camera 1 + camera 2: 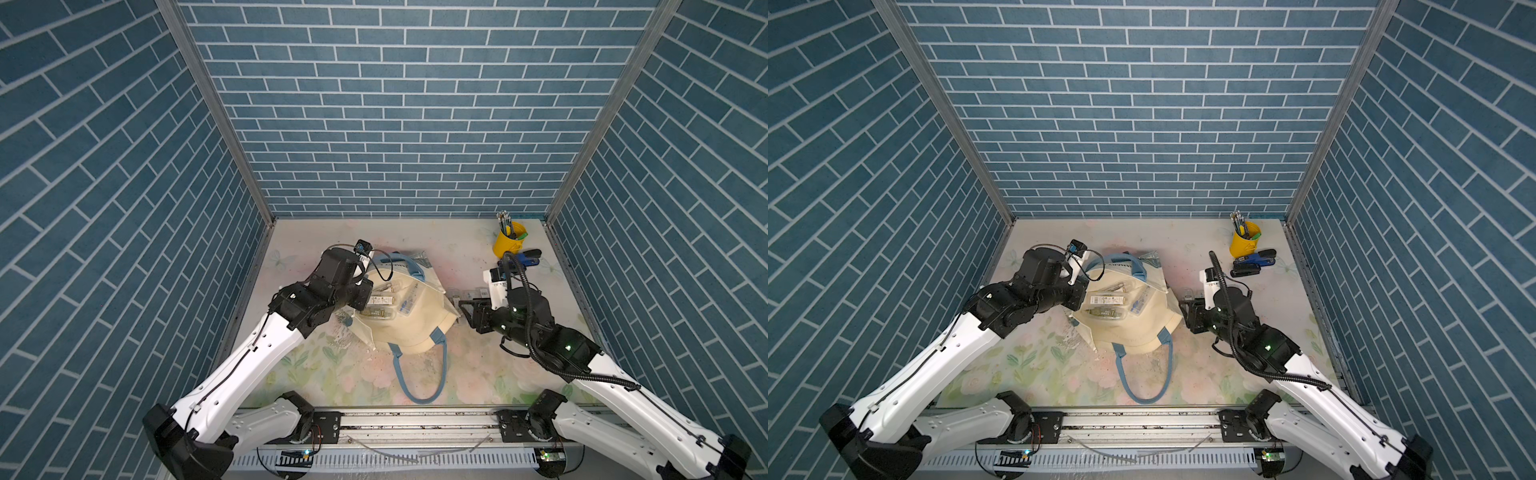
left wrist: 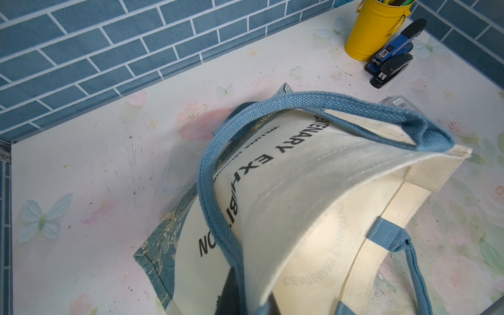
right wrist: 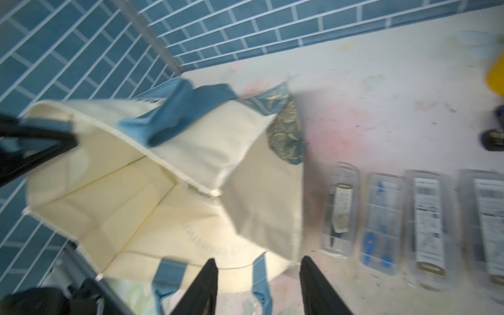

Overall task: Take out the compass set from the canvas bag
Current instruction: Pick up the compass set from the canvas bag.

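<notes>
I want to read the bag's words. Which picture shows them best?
The left wrist view: the lettering on the canvas bag is big and sharp. Both top views show it tiny; the right wrist view is blurry.

The canvas bag was matt, coarse cloth with ribbed woven straps. The yellow cup shone like painted metal. The blurred compass-set cases seemed clear plastic.

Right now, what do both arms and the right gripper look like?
The left arm and right arm have white shells and black joints. A thin black cable follows the left; a ribbed black hose and green lights mark the right. The right gripper has black tapered fingers.
</notes>
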`<state>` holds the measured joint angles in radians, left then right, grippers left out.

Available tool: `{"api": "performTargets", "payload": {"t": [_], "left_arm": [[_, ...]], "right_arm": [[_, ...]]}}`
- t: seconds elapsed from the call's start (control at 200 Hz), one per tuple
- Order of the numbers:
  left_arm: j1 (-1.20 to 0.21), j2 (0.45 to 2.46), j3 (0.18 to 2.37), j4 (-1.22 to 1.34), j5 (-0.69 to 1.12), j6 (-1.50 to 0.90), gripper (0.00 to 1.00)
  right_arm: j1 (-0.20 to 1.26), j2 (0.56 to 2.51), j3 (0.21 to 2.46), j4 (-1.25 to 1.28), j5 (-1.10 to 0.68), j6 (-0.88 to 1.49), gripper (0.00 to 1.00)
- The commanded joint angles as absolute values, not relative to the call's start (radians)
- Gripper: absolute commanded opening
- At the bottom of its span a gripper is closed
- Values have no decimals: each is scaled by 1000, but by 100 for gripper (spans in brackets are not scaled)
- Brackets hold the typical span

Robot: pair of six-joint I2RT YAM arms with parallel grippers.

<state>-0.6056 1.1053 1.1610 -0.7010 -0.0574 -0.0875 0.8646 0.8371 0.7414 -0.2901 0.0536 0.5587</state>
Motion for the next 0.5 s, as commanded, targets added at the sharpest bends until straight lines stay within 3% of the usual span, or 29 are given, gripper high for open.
{"api": "performTargets", "payload": {"t": [0.0,0.245,0.495], "left_arm": [[-609,1092,1198,-664,-47,-103,0],[-611,1075,1189,-674,-61,-106,0],[-611,1062,1157,-675,-38,-117,0]], "right_arm": [[978,969,793,-128,95,473,52],[1066,1386,912,101,10,336,49],[976,1611,913,247,49,315,43]]}}
